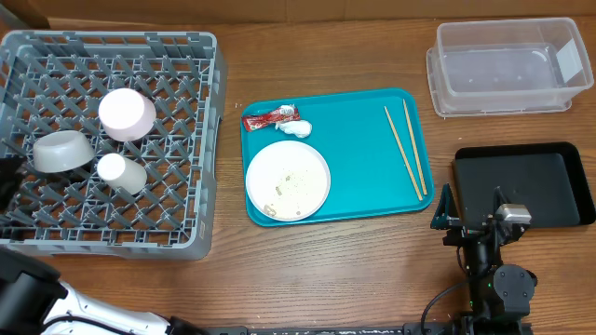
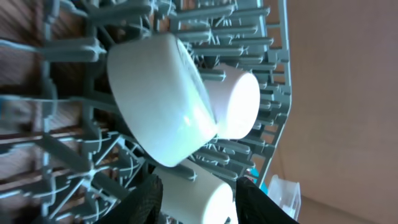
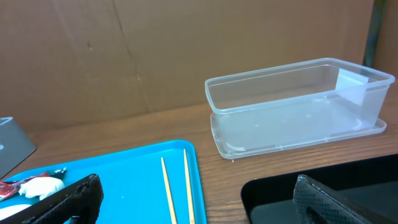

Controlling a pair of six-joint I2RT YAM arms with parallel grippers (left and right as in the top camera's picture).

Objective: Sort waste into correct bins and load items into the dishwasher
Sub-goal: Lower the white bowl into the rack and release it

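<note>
Spread wide, the right gripper (image 3: 198, 186) faces the chopsticks (image 3: 168, 186) at lower centre, their length running away from it. Left gripper (image 2: 199, 183), partly open, sits at the dish rack (image 1: 112, 244).

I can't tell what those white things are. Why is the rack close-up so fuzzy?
Left wrist view: camera sits very close, so the bowl and grey dish rack blur. Overhead view: sharp, evenly lit. Right wrist view: clear tub fairly crisp.

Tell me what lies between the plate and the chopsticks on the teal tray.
Nothing; the overhead view shows only bare teal tray between plate and chopsticks.
</note>
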